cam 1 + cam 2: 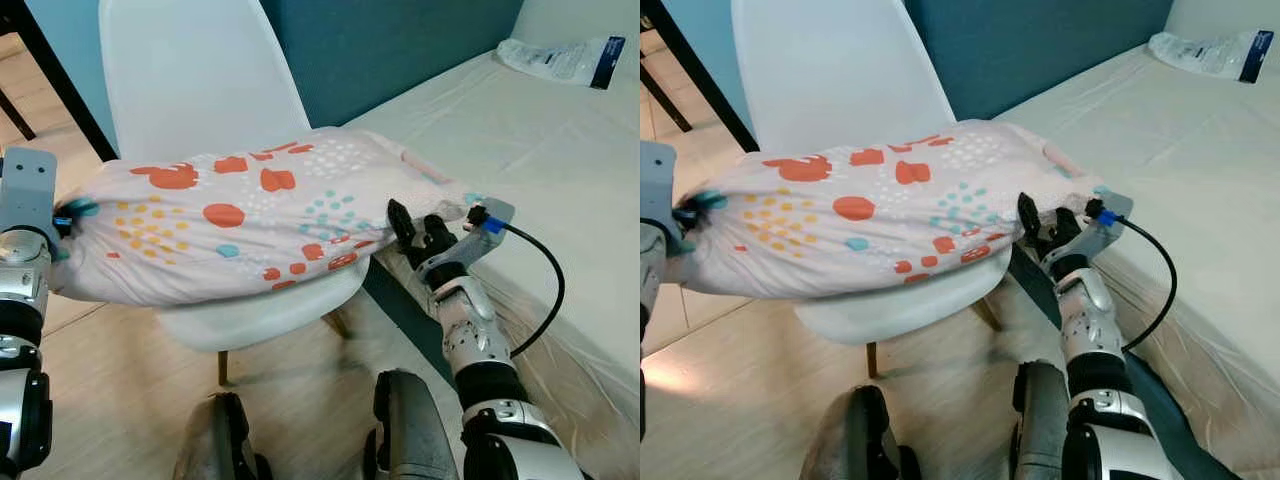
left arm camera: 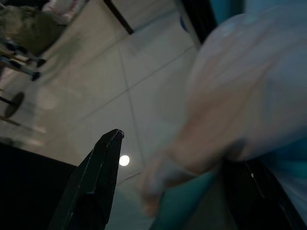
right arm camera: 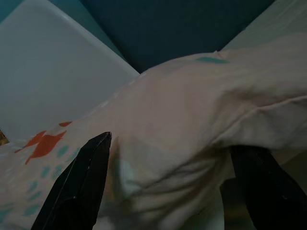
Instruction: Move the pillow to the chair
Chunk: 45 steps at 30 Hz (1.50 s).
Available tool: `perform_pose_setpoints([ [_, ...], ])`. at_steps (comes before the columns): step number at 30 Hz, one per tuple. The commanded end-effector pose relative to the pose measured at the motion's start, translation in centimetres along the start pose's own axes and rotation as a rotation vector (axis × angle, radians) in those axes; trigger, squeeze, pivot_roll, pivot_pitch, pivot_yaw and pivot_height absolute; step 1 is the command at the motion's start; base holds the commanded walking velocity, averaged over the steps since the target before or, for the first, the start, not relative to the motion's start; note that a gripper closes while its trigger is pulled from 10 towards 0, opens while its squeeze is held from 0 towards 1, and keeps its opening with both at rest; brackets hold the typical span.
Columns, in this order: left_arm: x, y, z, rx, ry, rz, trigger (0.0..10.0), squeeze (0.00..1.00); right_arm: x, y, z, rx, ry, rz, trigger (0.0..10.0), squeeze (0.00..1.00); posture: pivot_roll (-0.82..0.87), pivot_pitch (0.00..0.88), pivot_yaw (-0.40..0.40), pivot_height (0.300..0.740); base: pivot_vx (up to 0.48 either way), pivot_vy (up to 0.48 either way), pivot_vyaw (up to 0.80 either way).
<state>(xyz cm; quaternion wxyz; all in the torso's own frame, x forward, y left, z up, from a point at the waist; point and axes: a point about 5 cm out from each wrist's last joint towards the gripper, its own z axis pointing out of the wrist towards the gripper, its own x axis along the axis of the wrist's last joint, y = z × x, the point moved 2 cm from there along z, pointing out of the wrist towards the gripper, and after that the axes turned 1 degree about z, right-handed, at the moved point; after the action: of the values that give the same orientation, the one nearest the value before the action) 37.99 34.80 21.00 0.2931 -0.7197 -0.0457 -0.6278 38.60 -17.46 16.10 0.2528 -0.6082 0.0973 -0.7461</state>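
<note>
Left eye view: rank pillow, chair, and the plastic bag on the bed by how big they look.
1. Pillow, though nearer the camera than the chair.
2. Chair, partly hidden under the pillow, so unsure.
3. Plastic bag, smallest, also farthest away.

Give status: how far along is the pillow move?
Nearly done. The pillow lies across the seat of the chair, one end overhanging. The left end effector and right end effector flank its two ends. Left: let go and pull back.

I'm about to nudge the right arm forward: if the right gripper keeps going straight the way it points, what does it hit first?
The pillow: the right gripper already has its open fingers around the pillow's end, and the white chair stands behind that.
</note>
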Motion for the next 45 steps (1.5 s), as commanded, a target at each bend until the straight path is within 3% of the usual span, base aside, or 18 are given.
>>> perform_pose_setpoints([
  [1, 0.4, 0.9, -0.1, -0.043, 0.023, -0.048, 10.0, 0.00, -0.3, -0.3, -0.3, 0.008, 0.005, 0.010, 10.0, 0.15, -0.04, 0.208, 0.074, 0.586, 0.000, 0.000, 0.00],
  [2, 0.4, 0.9, -0.1, -0.043, 0.023, -0.048, 10.0, 0.00, -0.3, -0.3, -0.3, 0.008, 0.005, 0.010, 10.0, 0.15, -0.04, 0.208, 0.074, 0.586, 0.000, 0.000, 0.00],
  [4, 0.9, 3.6, -0.3, -0.162, 0.047, -0.116, 10.0, 0.00, -0.8, -0.7, -0.4, 0.023, -0.009, 0.006, 10.0, 0.13, -0.04, 0.212, 0.077, 0.586, 0.000, 0.000, 0.00],
  [8, 1.2, 4.1, -0.3, -0.172, 0.062, -0.088, 10.0, 0.00, -1.1, -1.0, -0.5, 0.042, -0.023, -0.006, 10.0, 0.11, -0.04, 0.214, 0.080, 0.586, 0.000, 0.000, 0.00],
  [9, 1.6, 3.5, -0.2, -0.159, 0.079, -0.070, 10.0, 1.00, -1.2, -1.3, -0.6, 0.052, -0.024, -0.007, 10.0, 0.04, -0.04, 0.209, 0.082, 0.586, 0.000, 0.000, 0.00],
  [15, 2.7, 2.6, -0.1, -0.159, 0.110, -0.061, 10.0, 1.00, -1.4, -1.6, -0.7, 0.063, -0.025, -0.005, 10.0, 0.00, -0.04, 0.202, 0.085, 0.586, 0.000, 0.000, 0.00],
  [17, 4.9, 1.4, 0.0, -0.198, 0.184, 0.016, 10.0, 1.00, -1.8, -2.0, -0.8, 0.077, -0.035, -0.006, 10.0, 0.00, -0.03, 0.215, 0.086, 0.586, 0.000, 0.000, 0.00],
  [20, 5.8, 1.0, -0.1, -0.235, 0.212, 0.114, 10.0, 1.00, -1.9, -2.2, -0.9, 0.077, -0.038, -0.004, 10.0, 0.00, -0.03, 0.216, 0.088, 0.586, 0.000, 0.000, 0.00],
  [22, 5.9, 0.9, -0.2, -0.243, 0.215, 0.127, 10.0, 1.00, -1.9, -2.2, -0.9, 0.077, -0.038, -0.004, 10.0, 0.00, -0.03, 0.217, 0.090, 0.586, 0.000, 0.000, 0.00],
  [27, 6.0, 1.1, -0.3, -0.304, 0.207, 0.166, 10.0, 1.00, -2.1, -2.3, -1.0, 0.077, -0.041, -0.002, 10.0, 0.00, -0.03, 0.210, 0.092, 0.586, 0.000, 0.000, 0.00],
  [29, 6.4, 1.9, -0.8, -0.418, 0.218, 0.138, 10.0, 1.00, -2.2, -2.3, -1.0, 0.076, -0.043, -0.003, 10.0, 0.00, -0.02, 0.209, 0.095, 0.586, 0.000, 0.000, 0.00],
  [34, 6.2, 2.9, -1.3, -0.542, 0.202, 0.132, 10.0, 1.00, -2.1, -2.3, -1.0, 0.075, -0.043, -0.005, 10.0, 0.00, -0.02, 0.209, 0.095, 0.586, 0.000, 0.000, 0.00],
  [35, 5.5, 3.7, -2.1, -0.672, 0.191, 0.213, 10.0, 0.00, -2.1, -2.2, -1.0, 0.073, -0.043, -0.007, 10.0, 0.00, -0.02, 0.208, 0.097, 0.586, 0.000, 0.000, 0.00],
  [36, 5.5, 3.7, -2.1, -0.672, 0.191, 0.213, 10.0, 0.00, -2.1, -2.2, -1.0, 0.073, -0.043, -0.007, 10.0, 0.00, -0.02, 0.208, 0.097, 0.586, 0.000, 0.000, 0.00],
  [38, 4.2, 4.3, -3.7, -0.857, 0.170, 0.347, 10.0, 0.00, -2.1, -2.1, -1.1, 0.067, -0.044, -0.009, 10.0, 0.00, -0.02, 0.210, 0.098, 0.586, 0.000, 0.000, 0.00],
  [42, 4.0, 3.6, -4.8, -0.929, 0.156, 0.470, 10.0, 0.00, -2.1, -2.0, -1.2, 0.065, -0.045, -0.009, 10.0, 0.00, -0.02, 0.216, 0.098, 0.586, 0.000, 0.000, 0.00],
  [44, 4.1, 2.3, -5.8, -0.971, 0.133, 0.599, 10.0, 0.00, -2.2, -2.0, -1.3, 0.065, -0.048, -0.009, 10.0, 0.00, -0.02, 0.211, 0.099, 0.586, 0.000, 0.000, 0.00],
  [45, 4.1, 2.3, -5.8, -0.971, 0.133, 0.599, 10.0, 0.00, -2.2, -2.0, -1.3, 0.065, -0.048, -0.009, 10.0, 0.00, -0.02, 0.211, 0.099, 0.586, 0.000, 0.000, 0.00],
])
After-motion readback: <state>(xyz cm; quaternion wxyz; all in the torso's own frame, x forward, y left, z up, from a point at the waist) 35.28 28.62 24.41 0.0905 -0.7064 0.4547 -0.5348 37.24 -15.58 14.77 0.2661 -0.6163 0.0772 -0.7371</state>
